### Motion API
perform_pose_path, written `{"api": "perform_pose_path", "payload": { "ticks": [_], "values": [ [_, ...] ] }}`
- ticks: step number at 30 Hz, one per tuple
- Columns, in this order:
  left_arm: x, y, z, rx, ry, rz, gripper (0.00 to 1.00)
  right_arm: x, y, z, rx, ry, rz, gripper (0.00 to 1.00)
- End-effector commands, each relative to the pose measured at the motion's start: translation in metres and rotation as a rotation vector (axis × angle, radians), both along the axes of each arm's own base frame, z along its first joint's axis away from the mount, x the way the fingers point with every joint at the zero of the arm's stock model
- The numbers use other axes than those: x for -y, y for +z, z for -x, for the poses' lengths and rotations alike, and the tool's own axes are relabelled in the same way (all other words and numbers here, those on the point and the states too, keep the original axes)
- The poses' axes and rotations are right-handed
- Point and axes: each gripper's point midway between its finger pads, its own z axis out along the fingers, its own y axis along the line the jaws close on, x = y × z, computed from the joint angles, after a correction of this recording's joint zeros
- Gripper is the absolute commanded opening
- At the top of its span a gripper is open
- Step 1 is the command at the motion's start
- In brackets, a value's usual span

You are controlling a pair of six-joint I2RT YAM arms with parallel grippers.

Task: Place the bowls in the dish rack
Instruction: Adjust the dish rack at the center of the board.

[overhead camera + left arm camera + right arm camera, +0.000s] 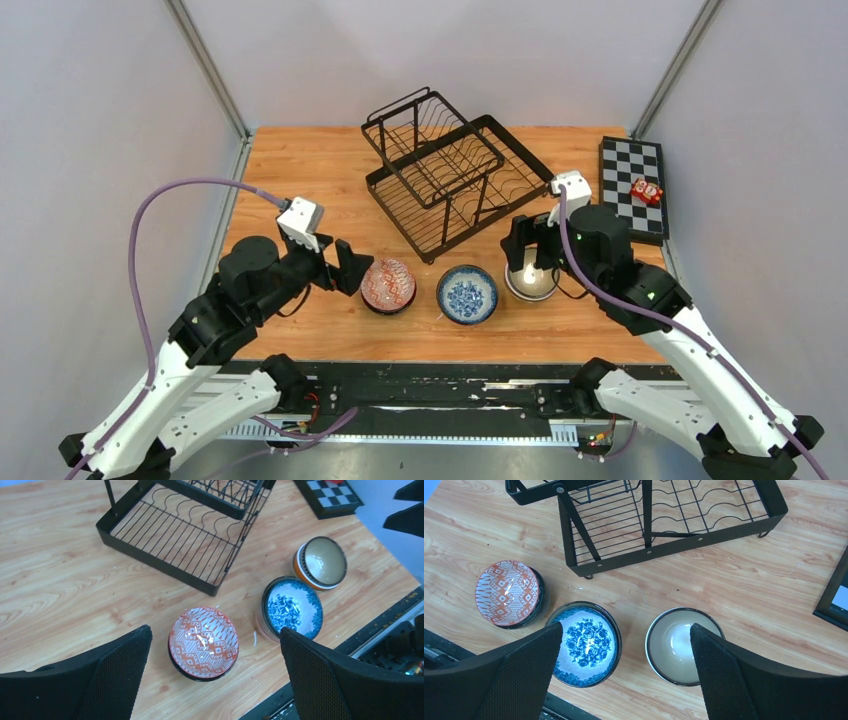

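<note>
Three stacks of bowls stand in a row on the wooden table near its front edge, topped by a red-patterned bowl [388, 284], a blue-and-white floral bowl [467, 294] and a cream bowl [530, 281]. The black wire dish rack [450, 170] stands behind them, with no bowl in it. My left gripper [345, 268] is open and empty, hovering just left of the red bowl [203, 642]. My right gripper [528, 245] is open and empty above the cream bowl [676, 647], with the blue bowl [586, 642] under its left finger. The rack also shows in the left wrist view [170, 535] and the right wrist view [674, 535].
A flat checkered board [632, 186] lies at the back right with a small red toy [646, 191] on it. Grey walls close in the table on both sides. The black rail of the arm bases runs along the table's front edge.
</note>
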Motion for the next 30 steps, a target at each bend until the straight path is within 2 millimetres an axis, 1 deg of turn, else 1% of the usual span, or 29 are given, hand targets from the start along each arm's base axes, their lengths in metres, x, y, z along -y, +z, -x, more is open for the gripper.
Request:
{"api": "perform_pose_path", "payload": {
  "ticks": [1,7,11,13,15,19,21,25,30],
  "values": [
    [0.005,0.002,0.007,0.027,-0.050,0.022,1.00,0.003,0.000,0.010,-0.034,-0.011,-0.020,1.00],
    [-0.002,0.003,0.008,0.051,-0.045,-0.005,1.00,0.002,0.007,0.012,0.000,0.045,0.013,1.00],
    [-0.006,0.000,0.008,0.069,-0.031,-0.005,1.00,0.001,0.012,0.013,0.030,0.090,0.053,1.00],
    [-0.008,-0.002,0.008,0.072,-0.022,-0.008,1.00,-0.006,0.017,0.015,0.052,0.157,0.078,1.00],
    [-0.011,-0.004,0.007,0.071,-0.006,-0.012,1.00,-0.011,0.023,0.017,0.076,0.217,0.098,1.00],
    [-0.018,-0.010,0.007,0.055,0.033,-0.019,1.00,-0.015,0.036,0.013,0.125,0.272,0.160,0.99],
    [-0.022,-0.016,0.008,0.037,0.049,-0.035,1.00,-0.016,0.044,0.008,0.161,0.292,0.195,0.98],
    [-0.028,-0.030,0.009,0.013,0.069,-0.054,1.00,-0.027,0.057,0.006,0.231,0.377,0.231,0.94],
    [-0.031,-0.036,0.008,0.007,0.084,-0.062,1.00,-0.049,0.068,0.000,0.316,0.506,0.264,0.91]
  ]
}}
